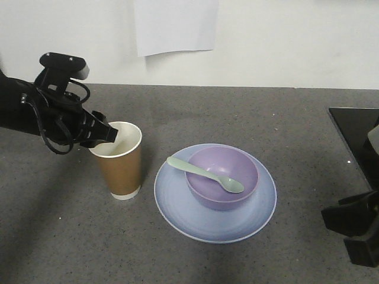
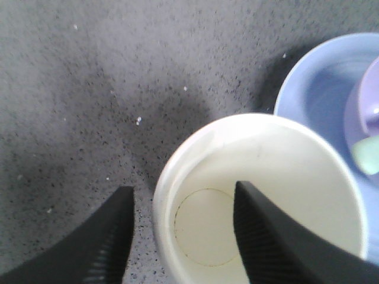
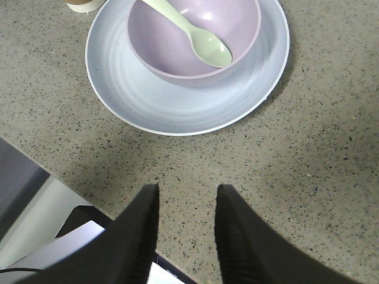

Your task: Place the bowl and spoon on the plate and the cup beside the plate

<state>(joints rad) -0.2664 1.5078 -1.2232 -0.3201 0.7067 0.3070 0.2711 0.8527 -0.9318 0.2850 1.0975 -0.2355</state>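
Countertop (image 1: pixel 249 112) holds the plate (image 1: pixel 177 204) with the bowl (image 1: pixel 222 177) on it, spoon (image 1: pixel 204 173) across the bowl. Cup (image 1: pixel 121 163) stands upright just beside the plate, its rim between the left gripper's (image 2: pixel 180 228) spread jaws; only withdrawing the arm seems left. Right gripper (image 3: pixel 186 228) idles, spread, empty.

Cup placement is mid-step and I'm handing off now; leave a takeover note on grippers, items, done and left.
Left gripper: fingers straddle the paper cup's rim wall, one inside, one outside; they are not pressing it.
Right gripper: open, empty, hovering over the countertop near the plate.
Cup stands upright just left of the blue plate, a small gap between them.
Purple bowl sits on the plate; green spoon lies across the bowl, scoop inside, handle over the rim.
Done: bowl and spoon on plate, cup beside plate.
Left: withdraw the left arm.
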